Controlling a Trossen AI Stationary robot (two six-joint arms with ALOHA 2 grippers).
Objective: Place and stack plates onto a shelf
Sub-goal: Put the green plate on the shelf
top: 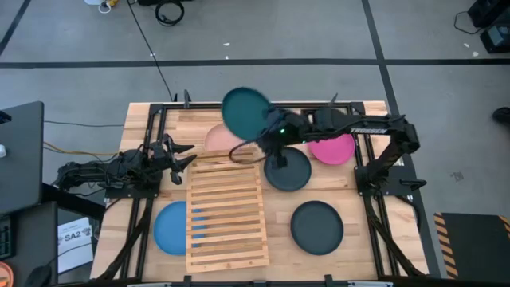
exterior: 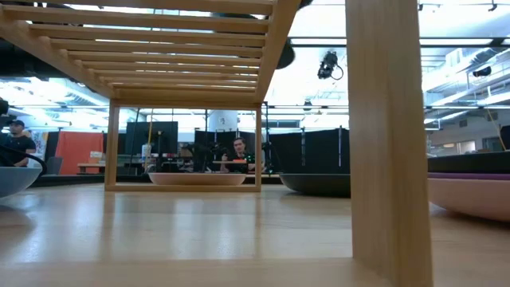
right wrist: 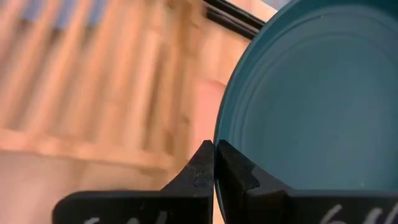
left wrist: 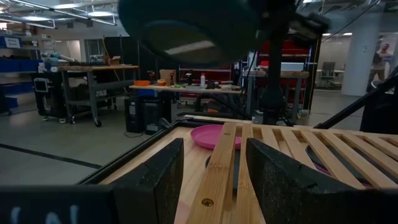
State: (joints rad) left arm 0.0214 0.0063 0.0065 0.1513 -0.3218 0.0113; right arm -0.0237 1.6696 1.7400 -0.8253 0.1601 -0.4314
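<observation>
In the high view my right gripper is shut on a teal plate, which is raised above the table's far middle, over a salmon pink plate. The wooden slatted shelf stands in the near middle and partly covers a blue plate. Two dark grey plates and a magenta plate lie flat on the table to the right. My left gripper is open at the shelf's far left corner. In the left wrist view its fingers stand on either side of an edge slat. My right gripper pinches the teal plate's rim between its two fingers, one on the plate's upper face and one on its underside. The fingers lie across the rim, coming from the table's right. The plate is lifted clear of everything and juts out beyond the fingertips.
In the low view the shelf's legs frame the salmon plate and a dark plate; more plates stand at the right. People sit in the room behind. Black arm frames run along both sides of the table.
</observation>
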